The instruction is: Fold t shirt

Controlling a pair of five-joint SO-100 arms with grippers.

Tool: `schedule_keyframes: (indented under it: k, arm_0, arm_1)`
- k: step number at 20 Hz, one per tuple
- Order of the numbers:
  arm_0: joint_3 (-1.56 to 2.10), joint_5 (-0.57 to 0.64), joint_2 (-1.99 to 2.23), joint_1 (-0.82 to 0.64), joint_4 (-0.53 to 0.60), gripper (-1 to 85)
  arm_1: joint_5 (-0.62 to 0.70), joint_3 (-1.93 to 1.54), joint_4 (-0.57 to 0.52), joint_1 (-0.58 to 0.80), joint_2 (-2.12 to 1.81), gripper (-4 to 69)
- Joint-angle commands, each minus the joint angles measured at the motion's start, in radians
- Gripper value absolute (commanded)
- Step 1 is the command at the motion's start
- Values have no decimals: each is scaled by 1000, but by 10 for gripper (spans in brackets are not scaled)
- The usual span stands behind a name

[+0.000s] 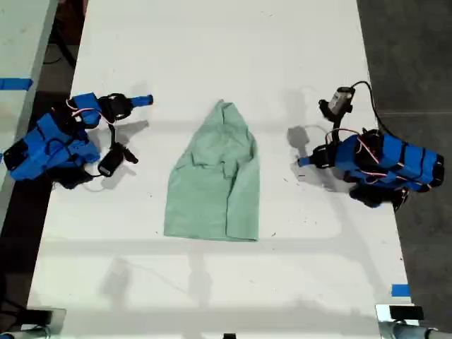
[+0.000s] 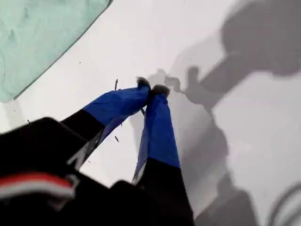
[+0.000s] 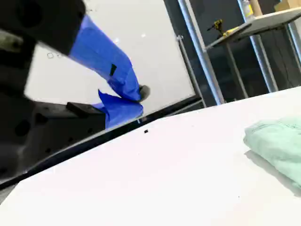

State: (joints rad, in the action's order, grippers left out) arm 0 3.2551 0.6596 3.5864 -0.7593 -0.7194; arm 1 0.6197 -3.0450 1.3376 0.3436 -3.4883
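The pale mint-green t shirt (image 1: 215, 176) lies flat and wrinkled in the middle of the white table (image 1: 212, 42), its narrower end toward the far edge. My first gripper (image 1: 304, 161) sits low over the table toward the exterior view's right, a short gap from the shirt's edge (image 2: 37, 37). It is shut (image 2: 151, 89), its tips meeting on nothing. My second gripper (image 1: 145, 100) is toward the exterior view's left, off the cloth, and looks shut and empty (image 3: 137, 101). A bunched edge of the shirt (image 3: 277, 141) shows in the second wrist view.
Both blue arms rest folded near the table's side edges. Blue tape (image 1: 400, 290) marks the near corner at the exterior view's right. Dark floor borders the table on both sides. A metal shelf rack (image 3: 244, 28) stands beyond the table.
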Motion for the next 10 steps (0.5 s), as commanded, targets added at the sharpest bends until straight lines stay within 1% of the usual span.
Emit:
schedule_keyframes:
  k: [1,5,8,9,10]
  arm_0:
    - [38,132,12,187,112,-3]
    - [38,130,12,184,110,-3]
    - [28,64,12,146,127,-3]
    - [-20,-12,5,114,98,-3]
    - [-103,-167,-66,87,25,-3]
  arm_1:
    - [-32,-41,11,-5,-11,18]
    - [-32,-41,11,-6,-11,18]
    - [-29,-41,11,-3,-11,18]
    - [-29,-41,11,0,-11,18]
    - [-26,-43,9,3,-11,18]
